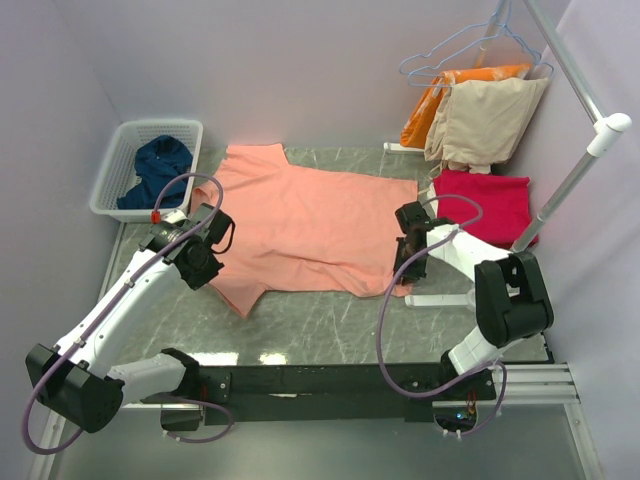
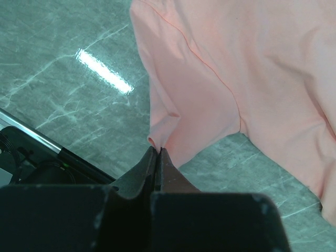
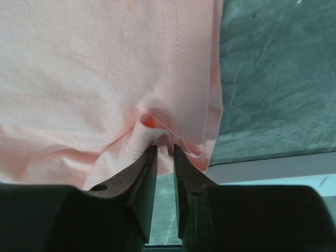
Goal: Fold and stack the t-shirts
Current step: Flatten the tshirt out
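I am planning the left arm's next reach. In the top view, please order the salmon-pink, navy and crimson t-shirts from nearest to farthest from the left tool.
1. Salmon-pink t-shirt, centre, pinched in the left tool.
2. Navy t-shirt, back left, in the basket.
3. Crimson t-shirt, far right.

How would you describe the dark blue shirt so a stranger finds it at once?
At the far left corner of the grey marble table stands a white plastic mesh basket. The crumpled navy-blue cloth t-shirt lies inside it, the only blue garment here.
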Available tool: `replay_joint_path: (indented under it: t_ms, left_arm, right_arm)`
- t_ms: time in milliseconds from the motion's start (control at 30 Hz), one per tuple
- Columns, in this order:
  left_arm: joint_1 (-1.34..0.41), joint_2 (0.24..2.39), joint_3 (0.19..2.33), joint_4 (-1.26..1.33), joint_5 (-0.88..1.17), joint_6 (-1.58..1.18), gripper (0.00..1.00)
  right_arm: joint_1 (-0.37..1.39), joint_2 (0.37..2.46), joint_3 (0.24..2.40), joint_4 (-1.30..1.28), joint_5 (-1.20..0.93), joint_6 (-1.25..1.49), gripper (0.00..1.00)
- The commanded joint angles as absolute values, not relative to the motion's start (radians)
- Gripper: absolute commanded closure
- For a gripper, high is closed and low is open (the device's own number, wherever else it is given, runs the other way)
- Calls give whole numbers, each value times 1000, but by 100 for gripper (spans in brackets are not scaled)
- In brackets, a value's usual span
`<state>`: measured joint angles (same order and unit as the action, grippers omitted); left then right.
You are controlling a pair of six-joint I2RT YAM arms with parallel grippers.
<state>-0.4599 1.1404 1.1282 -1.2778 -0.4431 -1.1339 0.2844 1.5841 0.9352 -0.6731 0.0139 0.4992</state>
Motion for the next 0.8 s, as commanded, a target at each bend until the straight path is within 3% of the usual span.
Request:
replay_joint_path:
  t_ms: [0, 133, 267, 400, 567, 767]
  left_arm:
    - [-460, 1131, 1167, -1273, -469, -1114, 99]
    - [-460, 1126, 1167, -1273, -469, -1112, 99]
    - [-457, 1123, 1166, -1276, -469, -1114, 99]
    - [-456, 1115, 1166, -1281, -471, -1115, 99]
    - [-456, 1109, 1175, -1292, -483, -1117, 99]
    - [-446, 1114, 1311, -1367, -541, -1117, 99]
  right_arm:
    - [304, 1620, 956, -684, 18, 485, 73]
    - [311, 1649, 962, -698, 20, 488, 69]
    - [322, 1675, 982, -718, 57, 500, 71]
    - [324, 1654, 991, -732, 74, 518, 99]
    - [336, 1597, 1028, -811, 132, 551, 100]
    - [342, 1373, 1147, -997, 134, 569, 100]
